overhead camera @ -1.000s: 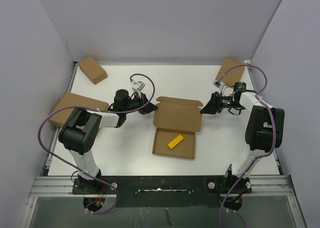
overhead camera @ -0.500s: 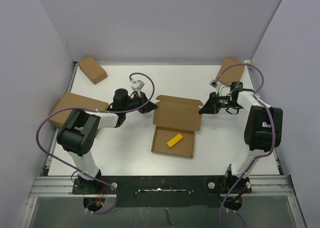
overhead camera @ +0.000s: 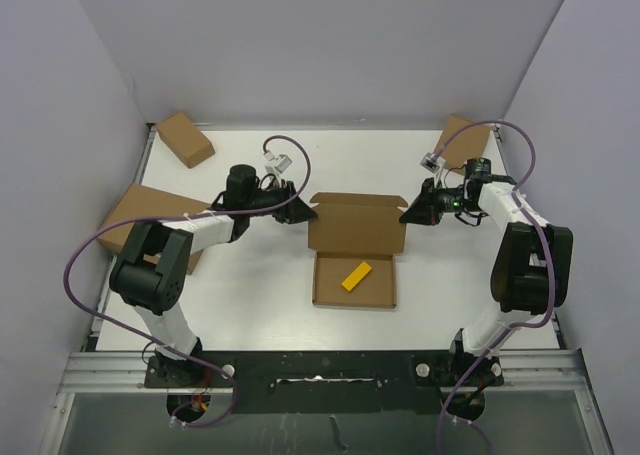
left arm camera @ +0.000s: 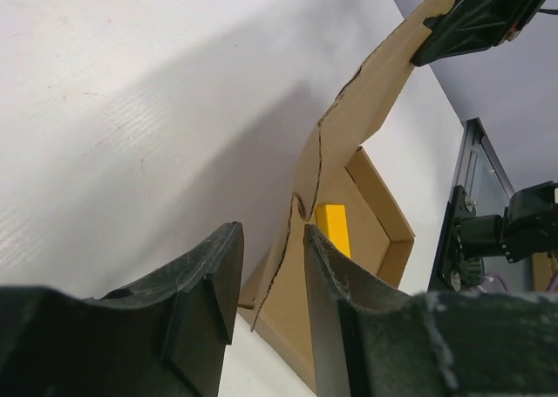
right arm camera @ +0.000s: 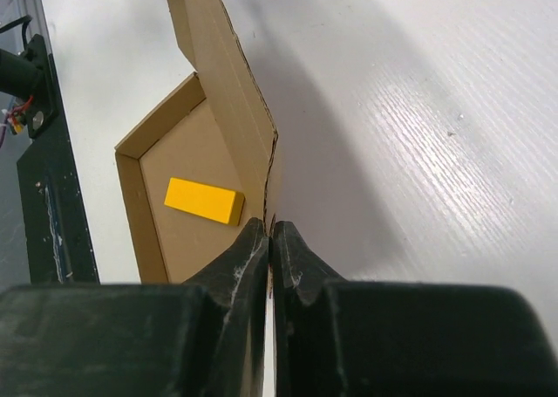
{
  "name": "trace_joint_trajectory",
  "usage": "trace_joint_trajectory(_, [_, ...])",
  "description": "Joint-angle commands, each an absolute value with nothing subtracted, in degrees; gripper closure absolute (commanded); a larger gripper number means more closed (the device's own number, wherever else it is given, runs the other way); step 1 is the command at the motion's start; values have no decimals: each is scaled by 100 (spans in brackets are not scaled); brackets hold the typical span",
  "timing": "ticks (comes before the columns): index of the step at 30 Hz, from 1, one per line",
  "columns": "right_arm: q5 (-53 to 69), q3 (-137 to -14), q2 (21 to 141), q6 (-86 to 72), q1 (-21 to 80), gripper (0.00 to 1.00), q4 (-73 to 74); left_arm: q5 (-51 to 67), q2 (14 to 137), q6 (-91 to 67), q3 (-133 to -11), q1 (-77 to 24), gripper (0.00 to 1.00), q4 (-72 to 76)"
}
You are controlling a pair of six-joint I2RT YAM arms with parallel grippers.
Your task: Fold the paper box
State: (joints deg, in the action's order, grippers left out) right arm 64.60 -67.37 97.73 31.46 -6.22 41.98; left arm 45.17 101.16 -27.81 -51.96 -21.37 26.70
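White surface [overhead camera: 250, 275]: box [overhead camera: 380, 285], lid [overhead camera: 357, 227] raised; right gripper [overhead camera: 405, 216] pinches the lid's right corner, left gripper [overhead camera: 305, 212] (jaws parted) straddles its left corner.

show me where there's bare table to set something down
Bare table behind the paper box, between the back-left box and back-right box; also the near patches either side of its tray. Crowded at the lid's ends, where the left tool and right tool sit.

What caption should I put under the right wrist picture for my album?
The right gripper pinches the edge of the box lid, and a yellow block lies inside.
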Motion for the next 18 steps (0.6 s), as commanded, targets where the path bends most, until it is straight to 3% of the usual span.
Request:
trace_joint_trajectory(1, [6539, -6961, 9496, 3445, -579, 100, 4299, 4769, 9529, -2461, -5682, -2118, 67, 1811])
trace_joint_trajectory(18, [6515, -6952, 9362, 3475, -492, 100, 4276, 4693, 9592, -2073, -6089, -2205, 71, 943])
